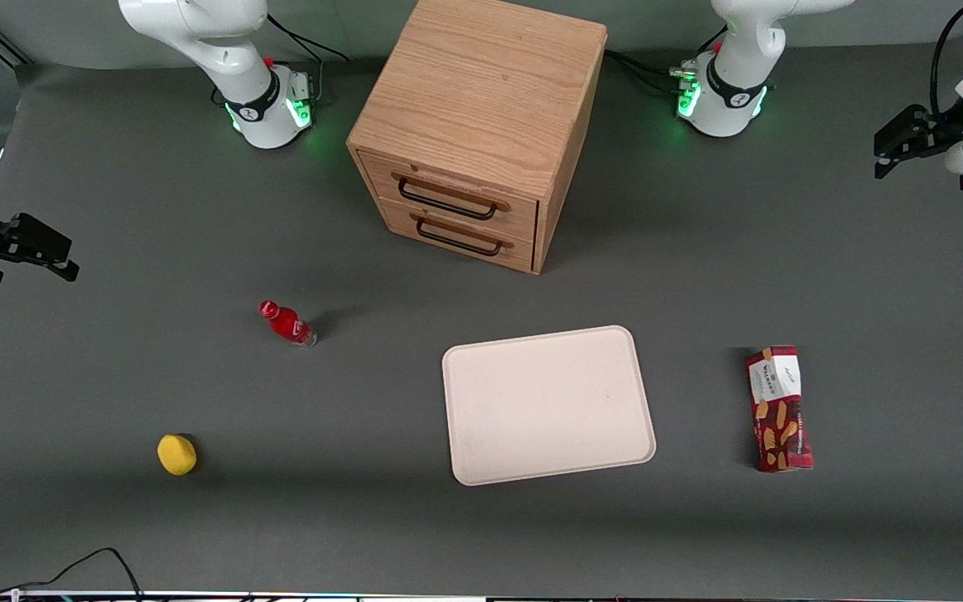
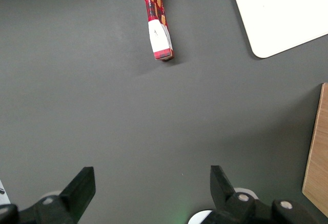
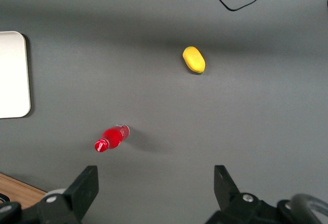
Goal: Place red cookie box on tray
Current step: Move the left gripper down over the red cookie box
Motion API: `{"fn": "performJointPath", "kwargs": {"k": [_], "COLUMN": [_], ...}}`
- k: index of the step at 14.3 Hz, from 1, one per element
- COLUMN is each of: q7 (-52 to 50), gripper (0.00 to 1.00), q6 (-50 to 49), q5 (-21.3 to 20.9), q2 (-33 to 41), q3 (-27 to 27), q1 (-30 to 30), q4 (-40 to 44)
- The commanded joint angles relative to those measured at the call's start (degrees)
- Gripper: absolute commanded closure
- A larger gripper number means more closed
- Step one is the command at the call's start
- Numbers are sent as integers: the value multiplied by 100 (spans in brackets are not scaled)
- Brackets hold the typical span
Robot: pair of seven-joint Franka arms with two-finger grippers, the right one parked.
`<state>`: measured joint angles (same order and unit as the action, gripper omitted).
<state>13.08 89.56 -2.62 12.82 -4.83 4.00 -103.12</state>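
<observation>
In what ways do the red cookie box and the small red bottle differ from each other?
The red cookie box is a long flat-sided carton with cookie pictures; the red bottle is small, round and capped. The box lies beside the tray toward the working arm's end; the bottle lies toward the parked arm's end, farther from the front camera. Both are red and rest on the table, untouched. The gripper hangs open above bare table, away from both.

The white label on the red cookie box carries print too small to read.
</observation>
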Motion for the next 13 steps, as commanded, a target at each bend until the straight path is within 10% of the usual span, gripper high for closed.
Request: {"fn": "performJointPath", "kwargs": {"k": [1, 13], "q7": [64, -753], "gripper": [0, 0], "q6": [-9, 2521], "q5": [69, -220], "q2": [-437, -4146], "q3": [0, -9], "q1": [-14, -84], "q4": [257, 1875]}}
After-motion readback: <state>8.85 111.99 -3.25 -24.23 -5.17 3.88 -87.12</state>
